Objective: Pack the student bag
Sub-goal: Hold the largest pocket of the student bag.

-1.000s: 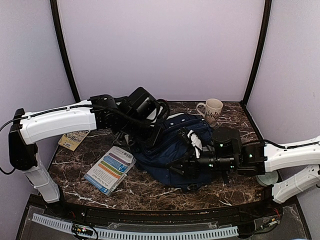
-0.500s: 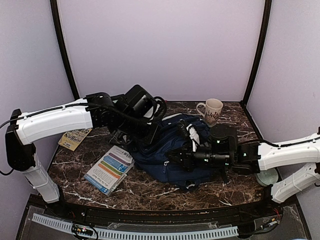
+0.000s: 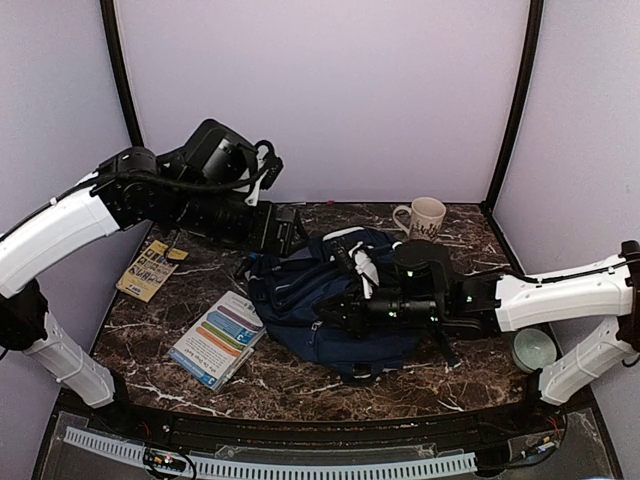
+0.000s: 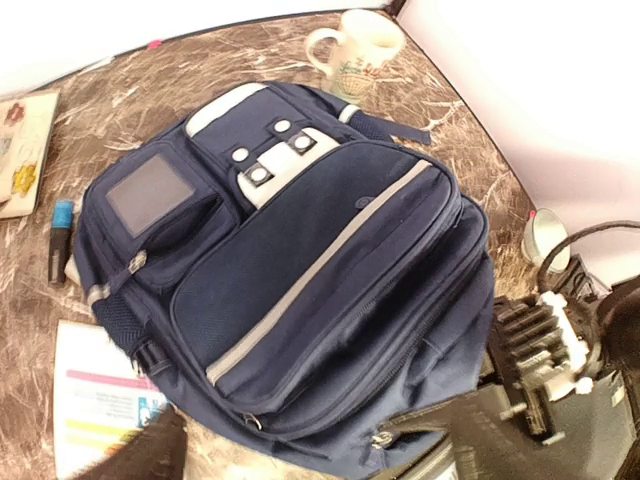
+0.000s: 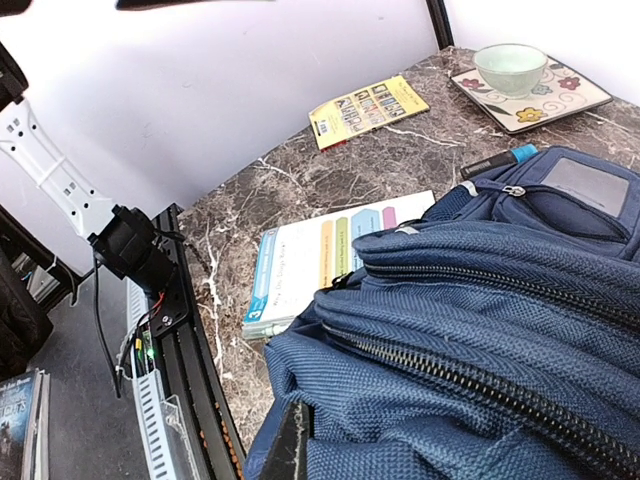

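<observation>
- Navy fabric student bag (image 3: pixel 290 305) is lying mid-tabletop (image 3: pixel 300 390) in the top view. The right jaws are pinching its fabric, and the left jaws are hanging above its far-left corner.
- Left wrist: the bag (image 4: pixel 300 260) is sitting front-up below, with the left jaws looking spread wide and gripping nothing.
- Right wrist: the right jaws are clamping shut on bag (image 5: pixel 480 330) fabric beside a zipper.

Left arm (image 3: pixel 60 230): raised from its base, forearm reaching rightward, wrist tipped downward.
Left jaws: wide apart, nothing between them, held high.
Right arm (image 3: pixel 560 295): stretched low and nearly level, reaching leftward toward the middle.
Right jaws: closed tight, held low.
</observation>
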